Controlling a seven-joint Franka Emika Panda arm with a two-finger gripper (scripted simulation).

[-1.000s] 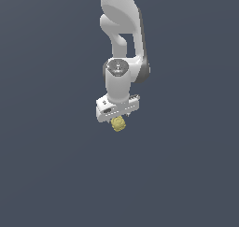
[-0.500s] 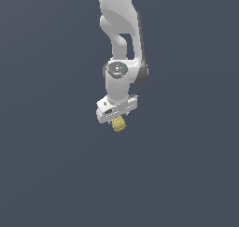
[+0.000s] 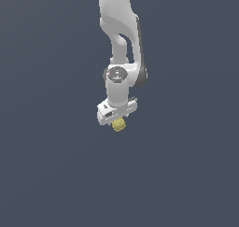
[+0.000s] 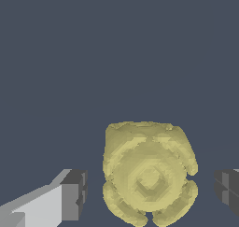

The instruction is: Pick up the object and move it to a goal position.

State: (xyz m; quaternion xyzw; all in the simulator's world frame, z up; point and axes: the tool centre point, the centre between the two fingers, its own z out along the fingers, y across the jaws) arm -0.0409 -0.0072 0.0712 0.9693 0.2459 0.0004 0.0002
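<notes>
Two dark fingertips (image 4: pixel 74 193) stand spread on either side of the object (image 4: pixel 148 173) in the wrist view, with clear gaps showing, so the gripper (image 3: pixel 117 121) brackets it without pinching yet. I'd say the grasp is the step in hand, and the next move calls for closing squarely on that bumpy yellow lump (image 3: pixel 119 124) before any lift toward the goal. Above, the white arm (image 3: pixel 122 44) hangs nearly vertical, wrist pointing straight down.
</notes>
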